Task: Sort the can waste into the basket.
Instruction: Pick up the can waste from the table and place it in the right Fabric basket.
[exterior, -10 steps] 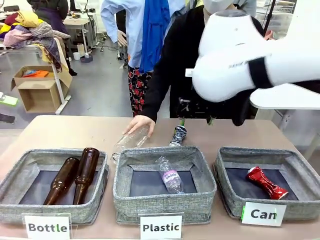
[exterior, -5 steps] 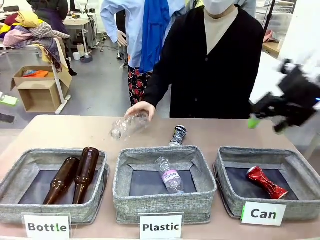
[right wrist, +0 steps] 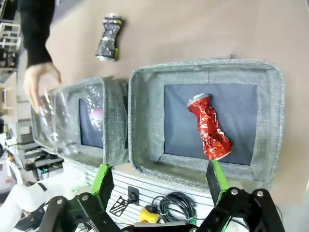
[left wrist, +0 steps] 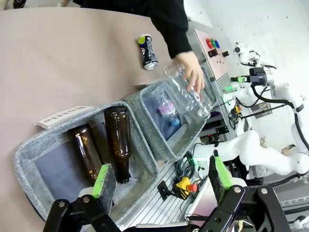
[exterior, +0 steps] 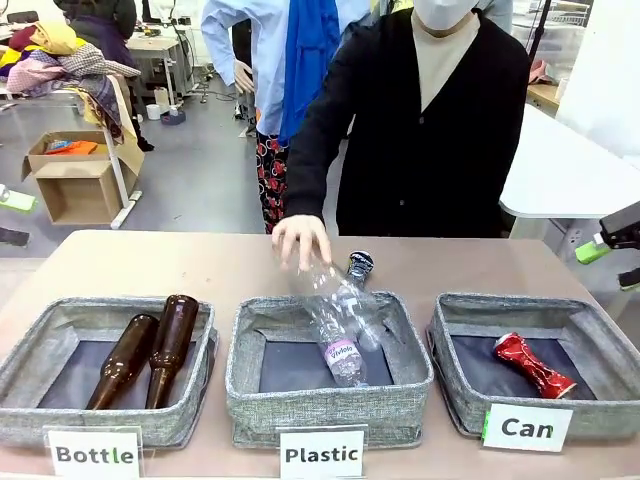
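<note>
Robotics lab on an open workshop floor, not a home. Evidence:
- Tan test table w/ 3 grey fabric bins in a row along the near side, each w/ a printed card: Bottle bin left, Plastic bin mid, Can basket right.
- Near table edge: slotted alu rail, yellow e-stop box w/ red button, loose cables.
- Board w/ red/green/blue buttons.
- Bkgd: bare grey floor, open cardboard box far left, clothes pile on a bench behind it, white worktable far right.
</note>
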`<state>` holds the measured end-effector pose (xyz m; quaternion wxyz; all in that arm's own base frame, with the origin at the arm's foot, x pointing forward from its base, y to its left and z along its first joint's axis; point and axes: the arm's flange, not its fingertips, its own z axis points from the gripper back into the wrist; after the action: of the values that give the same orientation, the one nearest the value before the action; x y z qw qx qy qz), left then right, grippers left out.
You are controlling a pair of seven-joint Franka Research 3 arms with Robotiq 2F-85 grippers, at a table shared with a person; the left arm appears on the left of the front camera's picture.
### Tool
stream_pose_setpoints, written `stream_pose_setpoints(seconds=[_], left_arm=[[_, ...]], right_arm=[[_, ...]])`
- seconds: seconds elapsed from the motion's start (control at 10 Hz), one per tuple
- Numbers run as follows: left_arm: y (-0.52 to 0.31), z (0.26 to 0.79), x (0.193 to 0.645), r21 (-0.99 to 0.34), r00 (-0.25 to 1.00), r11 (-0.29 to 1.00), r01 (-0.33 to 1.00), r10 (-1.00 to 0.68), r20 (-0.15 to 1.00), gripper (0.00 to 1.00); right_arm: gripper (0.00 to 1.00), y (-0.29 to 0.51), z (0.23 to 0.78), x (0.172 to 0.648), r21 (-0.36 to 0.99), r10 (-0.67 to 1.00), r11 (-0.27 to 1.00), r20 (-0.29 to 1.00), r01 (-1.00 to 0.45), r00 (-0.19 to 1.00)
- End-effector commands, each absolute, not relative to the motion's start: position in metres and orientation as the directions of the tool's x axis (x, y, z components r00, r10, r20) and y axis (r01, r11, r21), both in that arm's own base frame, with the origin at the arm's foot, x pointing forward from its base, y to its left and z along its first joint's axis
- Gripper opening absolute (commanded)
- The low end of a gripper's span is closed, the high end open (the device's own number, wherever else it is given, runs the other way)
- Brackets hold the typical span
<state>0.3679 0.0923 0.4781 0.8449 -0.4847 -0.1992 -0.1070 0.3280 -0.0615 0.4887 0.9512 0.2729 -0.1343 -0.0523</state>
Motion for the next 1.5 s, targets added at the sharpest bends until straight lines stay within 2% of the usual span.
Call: stream_pose_setpoints(seconds=[0.0, 0.1, 0.5, 0.9, 1.1, 1.4], left_arm=[[0.093, 0.477, 0.366, -0.769, 0.891, 0.506, 0.392, 0.0, 0.454, 1.0], [0.093, 0.477, 0.366, -0.769, 0.891, 0.506, 0.392, 0.0, 0.454, 1.0], [0.093, 0.477, 0.366, -0.769, 0.891, 0.506, 0.392, 0.0, 0.454, 1.0], [0.093, 0.477, 0.366, -0.769, 0.891, 0.506, 0.392, 0.0, 0.454, 1.0], [0.093, 0.477, 0.366, -0.769, 0.891, 0.506, 0.392, 0.0, 0.454, 1.0], [0.093, 0.477, 0.366, -0.769, 0.891, 0.506, 0.392, 0.0, 0.454, 1.0]], right_arm=[[1.0, -0.035, 0.473, 0.327, 0.528, -0.163, 0.849, 0.256, 0.003, 0.953], [1.0, -0.018, 0.478, 0.337, 0.489, -0.166, 0.872, 0.247, 0.026, 0.955], [1.0, 0.07, 0.488, 0.387, 0.391, -0.028, 0.918, 0.229, -0.065, 0.973], [1.0, 0.075, 0.489, 0.39, 0.366, -0.031, 0.929, 0.229, -0.056, 0.973], [1.0, 0.126, 0.49, 0.404, 0.279, 0.011, 0.957, 0.231, -0.077, 0.973], [1.0, 0.22, 0.477, 0.452, 0.112, -0.093, 0.991, 0.186, 0.073, 0.978]])
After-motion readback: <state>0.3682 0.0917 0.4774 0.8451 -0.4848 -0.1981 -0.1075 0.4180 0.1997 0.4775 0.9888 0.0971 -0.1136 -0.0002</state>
